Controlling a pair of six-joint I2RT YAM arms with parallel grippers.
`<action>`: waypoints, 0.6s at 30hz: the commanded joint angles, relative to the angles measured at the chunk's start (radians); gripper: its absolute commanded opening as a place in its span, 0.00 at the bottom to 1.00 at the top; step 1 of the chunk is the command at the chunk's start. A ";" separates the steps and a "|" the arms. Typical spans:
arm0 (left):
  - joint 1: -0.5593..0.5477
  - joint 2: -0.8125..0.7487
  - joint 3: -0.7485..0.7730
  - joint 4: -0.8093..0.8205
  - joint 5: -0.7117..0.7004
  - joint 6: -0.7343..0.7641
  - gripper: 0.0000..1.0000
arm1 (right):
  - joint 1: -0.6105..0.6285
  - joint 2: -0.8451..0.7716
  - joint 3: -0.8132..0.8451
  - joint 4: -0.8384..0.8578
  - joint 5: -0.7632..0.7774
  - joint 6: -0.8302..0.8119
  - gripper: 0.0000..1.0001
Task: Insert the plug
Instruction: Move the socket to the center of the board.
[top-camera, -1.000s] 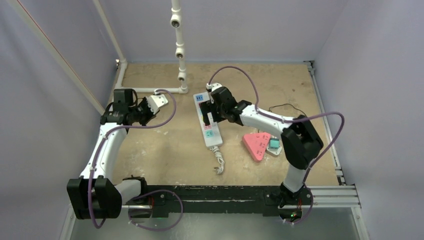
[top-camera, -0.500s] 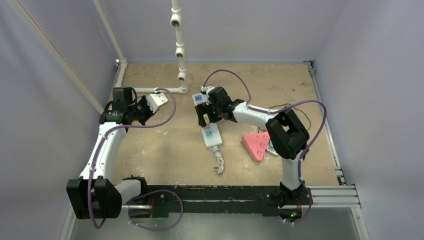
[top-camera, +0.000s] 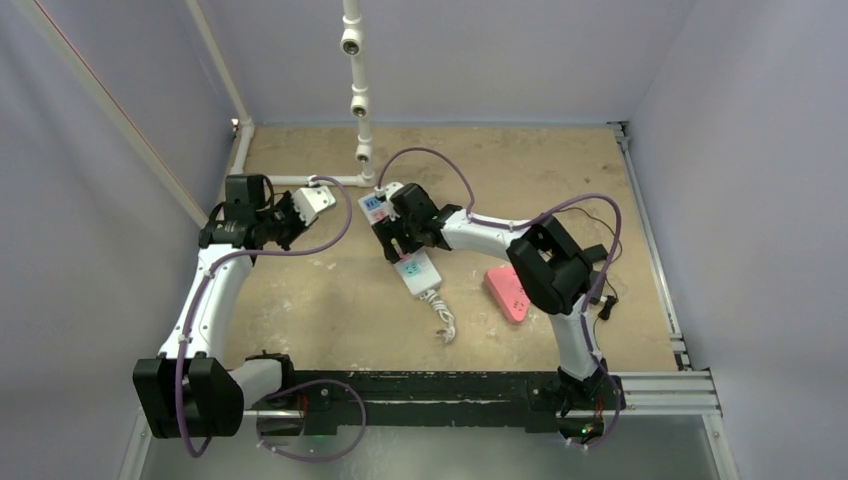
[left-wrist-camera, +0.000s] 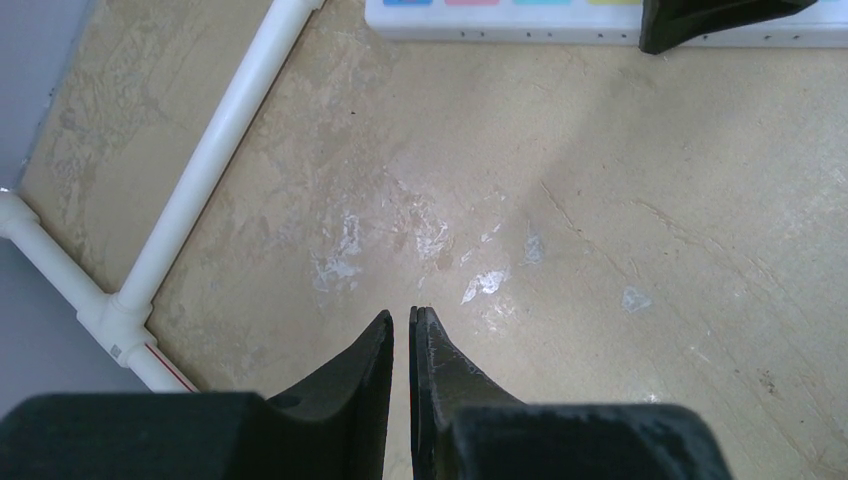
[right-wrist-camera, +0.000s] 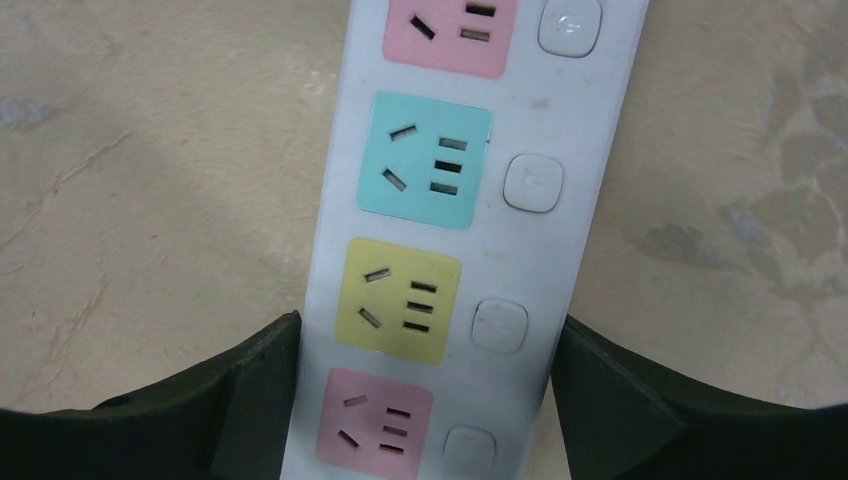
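Right gripper (right-wrist-camera: 425, 340) straddled the white power strip (right-wrist-camera: 470, 150) at mid-counter (left-wrist-camera: 600, 250), fingers (right-wrist-camera: 250, 400) pressed against both long edges, gripping it. The strip's white cord (top-camera: 441, 322) curled off the near end. Left gripper (left-wrist-camera: 410, 322) hung almost closed, empty, above bare counter, well apart.

The power strip (right-wrist-camera: 450, 250) fills the gap between the right gripper's (right-wrist-camera: 425, 345) jaws; bare table (right-wrist-camera: 150, 200) lies outside both. Ahead of the left gripper's (left-wrist-camera: 410, 320) jaws the table is free; a white pipe (left-wrist-camera: 210, 150) runs left of them.
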 joint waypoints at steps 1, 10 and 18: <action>0.004 -0.011 0.034 0.017 -0.018 0.014 0.11 | 0.021 -0.042 0.017 0.044 -0.005 -0.159 0.72; 0.003 -0.014 0.035 0.009 -0.103 -0.004 0.11 | 0.001 -0.174 -0.067 0.118 -0.488 -0.887 0.57; 0.005 -0.040 0.004 -0.031 -0.154 -0.004 0.11 | 0.023 -0.046 0.088 -0.139 -0.570 -1.148 0.59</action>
